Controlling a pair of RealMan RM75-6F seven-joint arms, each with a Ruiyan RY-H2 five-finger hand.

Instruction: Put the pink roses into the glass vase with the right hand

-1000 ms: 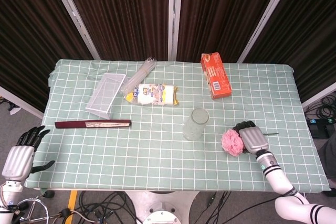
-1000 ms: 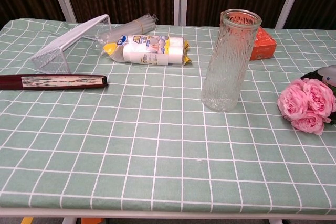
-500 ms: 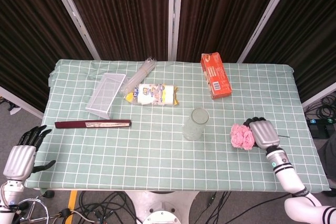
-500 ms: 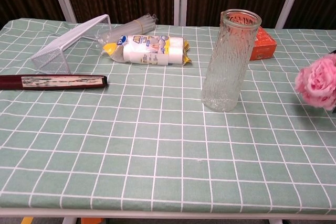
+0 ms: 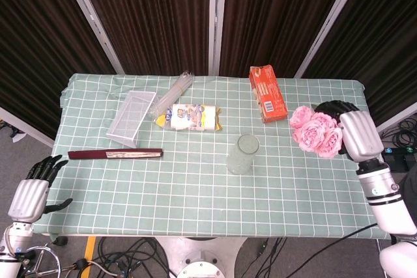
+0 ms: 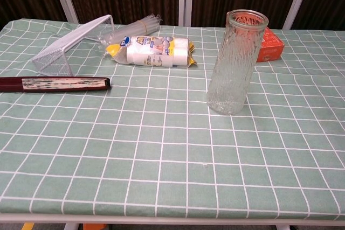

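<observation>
Pink fabric roses [image 5: 315, 131], bunched into a small bouquet, sit in the grip of the right hand [image 5: 355, 133], whose silver back faces the head camera while its dark fingers curl around the hidden stems. The bouquet is raised above the right side of the green-and-white checked tabletop [image 5: 195, 193], just right of the orange cardboard box [image 5: 268, 93], and it does not appear in the chest view at all.

The tall ribbed glass vase [image 6: 236, 61] stands upright near the middle of the tabletop, well apart from the roses and to their left, with nothing inside it.

Beyond the vase lie a white plastic packet with yellow and blue print [image 6: 152, 50] and a clear bundle of thin sticks [image 6: 137, 27] just behind it. A white wire-mesh tray [image 6: 71, 43] rests tilted on its edge further left, and a dark red, flat closed folding fan [image 6: 54, 83] lies in front of it.

The left hand [image 5: 31, 191] hangs off the tabletop's near left corner, holding nothing, its dark fingers extended and slightly apart.
</observation>
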